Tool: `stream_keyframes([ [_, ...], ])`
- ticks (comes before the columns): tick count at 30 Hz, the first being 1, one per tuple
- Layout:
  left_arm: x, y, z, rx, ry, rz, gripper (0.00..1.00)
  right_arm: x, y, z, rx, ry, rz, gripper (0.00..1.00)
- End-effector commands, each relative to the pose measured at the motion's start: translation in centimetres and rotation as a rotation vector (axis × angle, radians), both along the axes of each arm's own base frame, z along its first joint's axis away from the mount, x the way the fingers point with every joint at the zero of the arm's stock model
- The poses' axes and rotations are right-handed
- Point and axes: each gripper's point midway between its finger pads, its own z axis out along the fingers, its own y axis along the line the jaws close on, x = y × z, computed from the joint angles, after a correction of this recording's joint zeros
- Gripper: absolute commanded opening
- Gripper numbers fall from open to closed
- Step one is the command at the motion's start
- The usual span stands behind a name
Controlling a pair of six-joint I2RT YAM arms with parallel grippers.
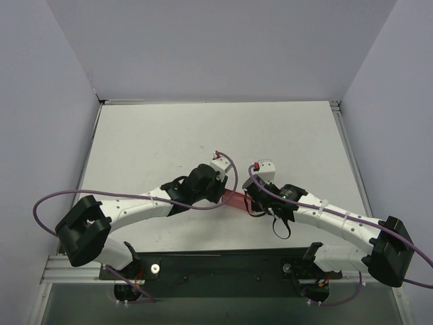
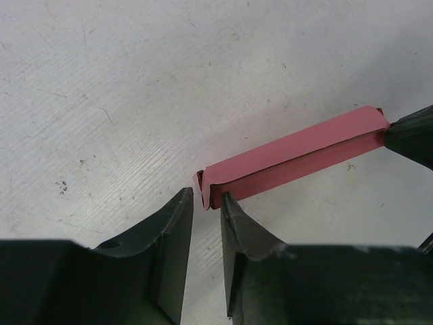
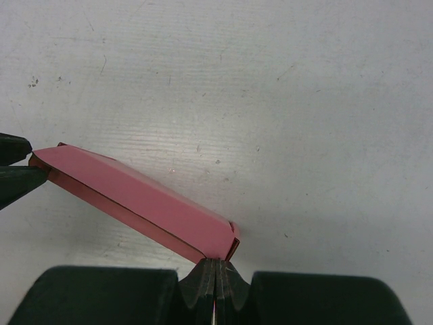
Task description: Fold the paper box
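Left gripper (image 2: 206, 198) sets its jaws at a narrow slit around one end of the paper box (image 2: 298, 152); whether they actually pinch it I cannot tell. Right gripper (image 3: 215, 271) is clamped tight on the opposite end, so the box spans between the two, low at the middle of the table (image 2: 135, 81). By its shape, the long panels are folded into a box-shaped sleeve (the creases look crisp), while the end flaps seem left to tuck. Each wrist view shows a small flap at the box's end; overhead, the arms hide all but a pink sliver.
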Motion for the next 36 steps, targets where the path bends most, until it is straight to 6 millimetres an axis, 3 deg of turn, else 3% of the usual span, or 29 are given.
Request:
stream_keyframes([
  [1, 0.9, -1.1, 1.8, -0.023, -0.046, -0.002, 0.3, -1.1, -1.4, -1.1, -0.077, 0.05, -0.001, 0.0],
  [15, 0.9, -2.1, 2.0, -0.028, -0.031, 0.01, 0.02, -1.1, -1.4, -1.3, -0.083, 0.054, 0.001, 0.0],
  [36, 0.4, -3.6, 2.6, -0.12, 0.094, 0.089, 0.0, -1.0, -1.1, -1.8, -0.086, 0.065, 0.009, 0.0],
])
